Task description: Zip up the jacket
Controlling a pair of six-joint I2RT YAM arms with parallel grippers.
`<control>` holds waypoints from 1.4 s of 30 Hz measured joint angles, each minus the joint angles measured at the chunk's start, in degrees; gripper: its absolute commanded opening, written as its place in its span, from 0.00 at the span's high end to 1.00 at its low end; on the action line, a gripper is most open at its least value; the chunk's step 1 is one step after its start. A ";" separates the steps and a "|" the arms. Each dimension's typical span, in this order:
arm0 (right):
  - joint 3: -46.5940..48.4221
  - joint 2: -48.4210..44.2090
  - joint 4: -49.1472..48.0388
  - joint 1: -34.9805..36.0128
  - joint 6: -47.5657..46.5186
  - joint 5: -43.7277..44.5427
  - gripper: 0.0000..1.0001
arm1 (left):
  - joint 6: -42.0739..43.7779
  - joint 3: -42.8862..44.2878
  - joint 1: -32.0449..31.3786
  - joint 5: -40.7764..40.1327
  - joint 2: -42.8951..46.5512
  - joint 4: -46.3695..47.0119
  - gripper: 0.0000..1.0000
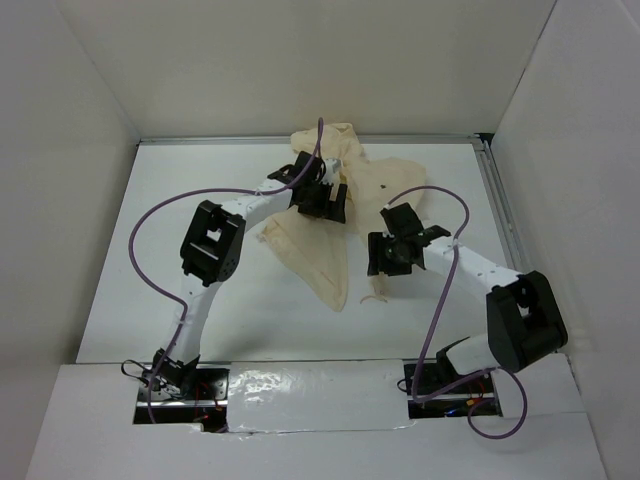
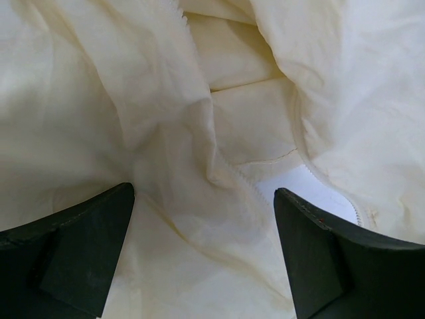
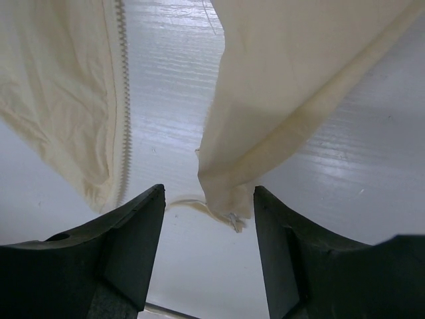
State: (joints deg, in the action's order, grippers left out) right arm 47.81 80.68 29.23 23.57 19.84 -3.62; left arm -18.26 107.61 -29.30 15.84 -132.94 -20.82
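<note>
The cream jacket (image 1: 312, 255) lies unzipped on the white table, its two front panels spread apart. My left gripper (image 1: 325, 205) is open over the upper middle of the jacket. In the left wrist view it (image 2: 202, 252) hangs just above rumpled cloth (image 2: 166, 133), holding nothing. My right gripper (image 1: 380, 270) is open at the lower end of the right panel. In the right wrist view it (image 3: 209, 226) straddles that panel's bottom corner (image 3: 226, 189), which ends in a small metal piece (image 3: 234, 219). Zipper teeth (image 3: 123, 100) run down the left panel's edge. No dark zipper pull shows.
White walls (image 1: 90, 150) enclose the table on the left, back and right. Purple cables (image 1: 150, 215) loop from both arms. A thin cream cord (image 1: 375, 297) lies on the table by the right gripper. Bare table (image 3: 172, 86) shows between the two panels.
</note>
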 measured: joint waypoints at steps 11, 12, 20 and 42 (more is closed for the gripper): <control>3.96 7.45 3.50 5.51 -0.81 3.89 0.48 | 1.90 -0.74 0.00 -3.69 0.44 0.00 0.01; 4.74 8.50 4.22 5.70 -0.66 4.55 0.54 | 1.97 -0.74 0.00 -3.93 0.44 0.00 0.01; 7.91 13.99 7.32 5.29 0.15 8.07 0.56 | 2.03 -0.68 0.24 -5.05 0.44 0.00 0.01; 4.57 9.11 9.42 1.73 5.01 7.41 0.51 | 2.05 -0.59 0.98 -5.31 1.75 0.31 0.01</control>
State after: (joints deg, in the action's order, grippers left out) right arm 52.38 89.80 38.65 25.30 24.84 3.79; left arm -16.21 107.02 -28.32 10.52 -131.20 -20.51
